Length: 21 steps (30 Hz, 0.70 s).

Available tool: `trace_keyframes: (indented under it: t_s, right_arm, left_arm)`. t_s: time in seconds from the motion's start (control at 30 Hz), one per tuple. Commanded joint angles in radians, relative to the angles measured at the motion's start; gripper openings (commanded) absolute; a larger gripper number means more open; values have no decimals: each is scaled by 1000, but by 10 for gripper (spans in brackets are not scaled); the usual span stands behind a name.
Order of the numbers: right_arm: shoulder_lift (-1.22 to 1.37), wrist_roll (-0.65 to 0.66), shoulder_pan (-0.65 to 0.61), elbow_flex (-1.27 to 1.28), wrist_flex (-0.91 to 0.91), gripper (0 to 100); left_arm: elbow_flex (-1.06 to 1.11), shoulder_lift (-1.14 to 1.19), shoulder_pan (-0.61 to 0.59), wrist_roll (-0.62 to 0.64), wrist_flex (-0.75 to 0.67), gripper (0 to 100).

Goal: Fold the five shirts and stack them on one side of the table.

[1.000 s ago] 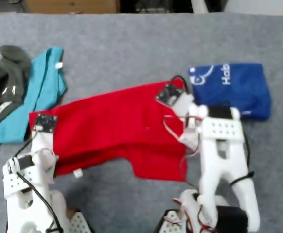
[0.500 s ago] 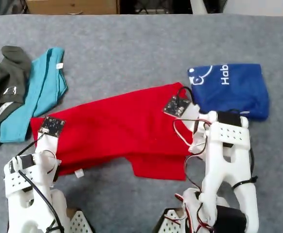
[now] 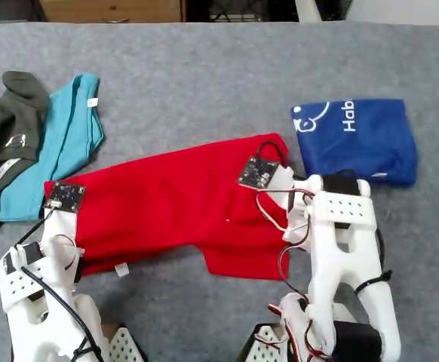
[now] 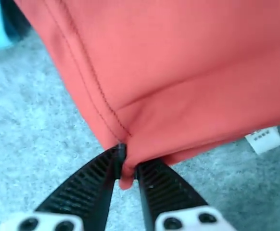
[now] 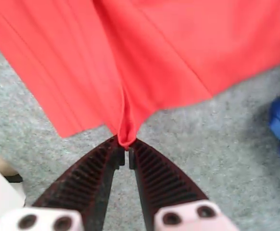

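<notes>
A red shirt [image 3: 174, 200] lies stretched across the middle of the grey table, one flap hanging toward the front. My left gripper [image 4: 125, 166] is shut on the red shirt [image 4: 178, 86] at its left hem corner, under the left arm's wrist board [image 3: 63, 197]. My right gripper [image 5: 125, 154] is shut on a pinched fold of the red shirt [image 5: 145, 62] at its right end, below the right arm's wrist board [image 3: 259, 173]. A folded blue shirt [image 3: 359, 139] rests at the right. A teal shirt [image 3: 57, 143] and a dark olive shirt [image 3: 4, 136] lie crumpled at the left.
A white care label [image 3: 121, 269] sticks out from the red shirt's front edge. Bare grey carpet [image 3: 204, 75] spans the back of the table. A wooden box [image 3: 110, 9] stands beyond the far edge. The arm bases fill the front corners.
Both arms shifted slightly toward the front with the red shirt held between them; the right wrist board moved away from the blue shirt and the left one slid toward the teal shirt.
</notes>
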Motion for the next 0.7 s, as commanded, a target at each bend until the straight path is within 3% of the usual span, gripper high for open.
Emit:
trace_keyframes:
  t_s: [0.0, 0.17, 0.27, 0.37, 0.5, 0.57, 0.67]
  right_arm:
    - [-25, 17, -12, -5, 17, 57]
    - [-25, 72, -11, -85, 127, 292]
    - [-25, 72, -11, -208, 204, 329]
    - [-21, 66, -18, -332, 247, 252]
    - [-16, -44, -127, -390, 232, 5]
    - [-15, -140, -222, -360, 180, 57]
    - [15, -264, -351, -306, 58, 11]
  left_arm:
    - [-39, -12, -28, -104, 51, 127]
    - [-111, -12, -139, -178, 94, 198]
    - [-222, -12, -240, -178, 94, 198]
    - [-343, -12, -321, -178, 87, 198]
    - [-441, -12, -318, -170, 94, 129]
    - [-447, -12, -278, -170, 87, 28]
    - [-441, -3, -191, -112, 87, 54]
